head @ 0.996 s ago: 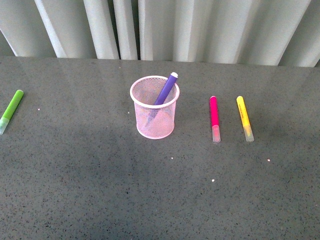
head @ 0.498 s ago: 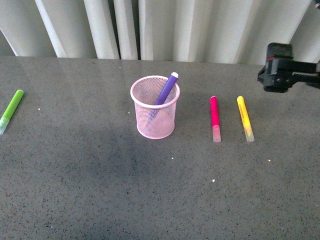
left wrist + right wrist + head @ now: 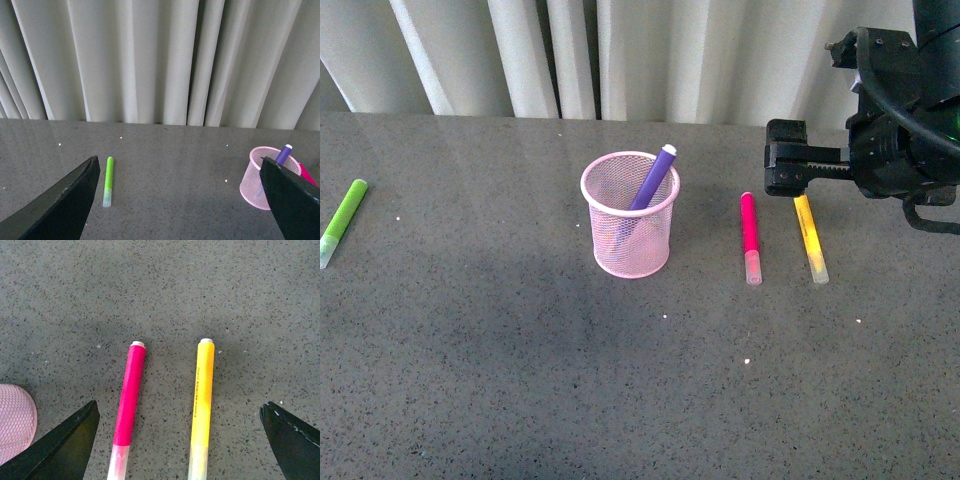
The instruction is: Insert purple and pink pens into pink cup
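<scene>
The pink cup (image 3: 630, 225) stands upright mid-table with the purple pen (image 3: 653, 177) leaning inside it, white end up. The pink pen (image 3: 750, 232) lies flat on the table to the cup's right. My right gripper (image 3: 786, 160) is open above the table, just behind the pink pen. In the right wrist view, the open gripper (image 3: 179, 407) spans both the pink pen (image 3: 129, 395) and the yellow marker (image 3: 203, 390); the cup's edge (image 3: 15, 420) shows there too. My left gripper (image 3: 178, 162) is open and empty, and its view shows the cup (image 3: 257, 181) and purple pen (image 3: 285, 152).
A yellow marker (image 3: 810, 238) lies parallel to the pink pen, on its right. A lime-green marker (image 3: 342, 220) lies at the far left, also in the left wrist view (image 3: 107, 180). Pale curtains hang behind the grey speckled table (image 3: 620, 380).
My right arm has come into the front view from the right and moved left, now over the far ends of the pink pen and yellow marker. The pens and cup have not moved.
</scene>
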Controlling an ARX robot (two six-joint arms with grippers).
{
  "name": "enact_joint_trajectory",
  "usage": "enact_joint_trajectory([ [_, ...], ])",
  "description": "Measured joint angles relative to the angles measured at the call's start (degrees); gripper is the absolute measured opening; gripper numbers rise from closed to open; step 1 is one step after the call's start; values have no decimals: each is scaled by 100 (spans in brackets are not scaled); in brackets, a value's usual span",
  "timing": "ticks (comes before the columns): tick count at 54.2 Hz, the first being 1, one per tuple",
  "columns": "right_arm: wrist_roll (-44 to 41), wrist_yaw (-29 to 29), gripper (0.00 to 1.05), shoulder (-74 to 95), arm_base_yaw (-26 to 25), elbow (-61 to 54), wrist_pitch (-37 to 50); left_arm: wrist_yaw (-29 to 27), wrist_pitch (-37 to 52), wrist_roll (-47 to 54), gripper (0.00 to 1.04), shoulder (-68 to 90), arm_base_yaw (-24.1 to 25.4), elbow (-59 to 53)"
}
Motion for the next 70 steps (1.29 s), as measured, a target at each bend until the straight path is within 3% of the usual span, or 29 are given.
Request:
enact_joint_trajectory([
  [41, 70, 101, 98, 1364, 243, 1471, -372, 0, 0, 0, 98, 0, 0, 0],
  [70, 343, 188, 98, 1757, 422, 1484, -210, 0, 0, 0, 98, 0, 0, 0],
])
